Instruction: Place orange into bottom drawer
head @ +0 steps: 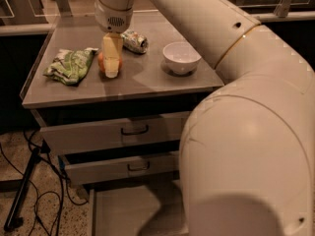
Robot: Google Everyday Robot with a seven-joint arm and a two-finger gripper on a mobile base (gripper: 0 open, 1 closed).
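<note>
Orange fruit (100,63), small and round, sits on the grey cabinet top (147,82) between a green-and-white snack bag (69,65) and a white bowl (181,57), mostly hidden behind the cream-coloured gripper (111,69) poised at it, whose grip I cannot tell, while the grey metal bottom drawer (130,210) stands pulled open below.

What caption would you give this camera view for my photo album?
The robot's gripper at the orange on the cabinet top, the bottom drawer open below.

One hand (111,71) at one orange (100,62), three drawers (93,135)
</note>
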